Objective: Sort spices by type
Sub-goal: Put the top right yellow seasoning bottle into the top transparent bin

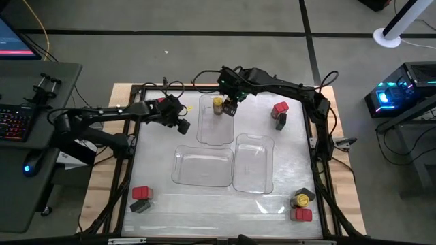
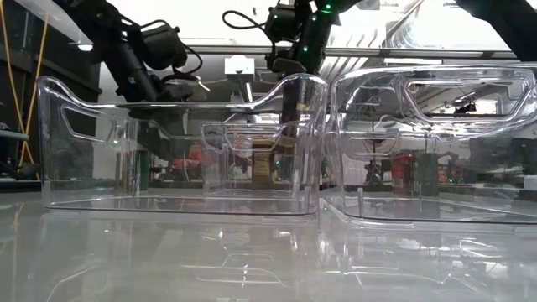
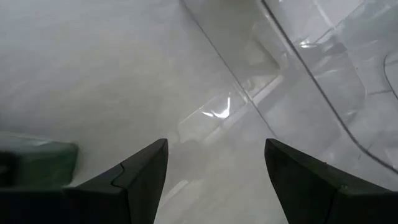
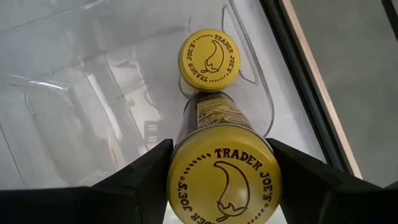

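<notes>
Right now the right gripper (image 4: pixel 217 186) is clamped on a yellow-lidded jar (image 4: pixel 222 180) at upper centre of the high view — lowered carelessly, it could knock the standing jar (image 4: pixel 209 60) in the far tray (image 1: pixel 204 133); the left gripper (image 3: pixel 214 180) hangs with its jaws apart, empty.

A robotics lab: a wooden-edged table (image 1: pixel 101 197) framed by 2 arm mounts, a lit keyboard (image 1: pixel 12 124) at left, a glowing computer tower (image 1: pixel 402 92) at right.

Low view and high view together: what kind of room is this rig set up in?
Probably a robotics lab or workshop, not a kitchen. The white table sits in a dark frame on a concrete floor, a desk with a backlit keyboard stands beside it, and a lit computer case is opposite.
</notes>
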